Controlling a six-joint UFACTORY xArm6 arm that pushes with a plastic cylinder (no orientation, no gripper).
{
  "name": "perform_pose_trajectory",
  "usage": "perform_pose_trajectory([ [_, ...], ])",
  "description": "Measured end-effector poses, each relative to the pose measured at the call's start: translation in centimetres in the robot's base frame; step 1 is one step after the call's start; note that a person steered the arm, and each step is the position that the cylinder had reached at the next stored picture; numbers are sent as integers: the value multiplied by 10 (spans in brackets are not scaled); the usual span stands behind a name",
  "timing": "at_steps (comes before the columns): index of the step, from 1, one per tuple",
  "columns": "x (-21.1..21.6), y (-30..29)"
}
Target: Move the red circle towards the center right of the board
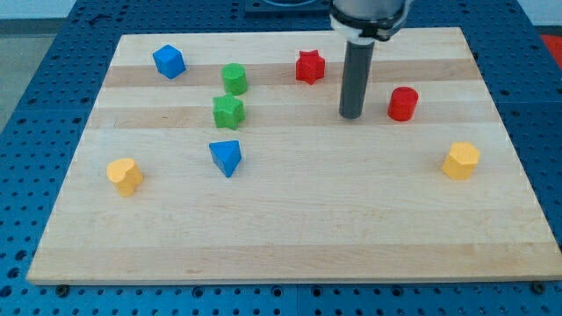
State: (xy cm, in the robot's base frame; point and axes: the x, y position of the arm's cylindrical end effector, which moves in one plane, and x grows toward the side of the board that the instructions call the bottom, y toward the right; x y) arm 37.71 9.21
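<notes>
Eight blocks on the wooden board — two red, two green, two blue, two yellow.

Red pair: red circle at the view's right of centre in the upper half, red star near the top, left of the rod. Green pair, close together left of centre: green cylinder above, green star just below it. Blue pair: blue cube at upper left, blue triangle below the green star. Yellow pair, well apart: yellow heart-like block at lower left, yellow hexagon at the right edge region.

Red circle: short upright cylinder, round flat top, plain bright red, standing free, touching nothing.

No jaws on this rig — only a straight dark rod. My tip down at board level, just left of the red circle, near but apart, a narrow gap of bare wood between. Red star up and left of my tip.
</notes>
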Motion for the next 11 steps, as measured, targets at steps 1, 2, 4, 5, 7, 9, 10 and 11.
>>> perform_pose_trajectory([
  [1, -14, 18],
  [2, -17, 37],
  [4, -17, 39],
  [5, -17, 24],
  [7, 1, 13],
  [9, -14, 56],
  [10, -14, 80],
  [11, -10, 87],
])
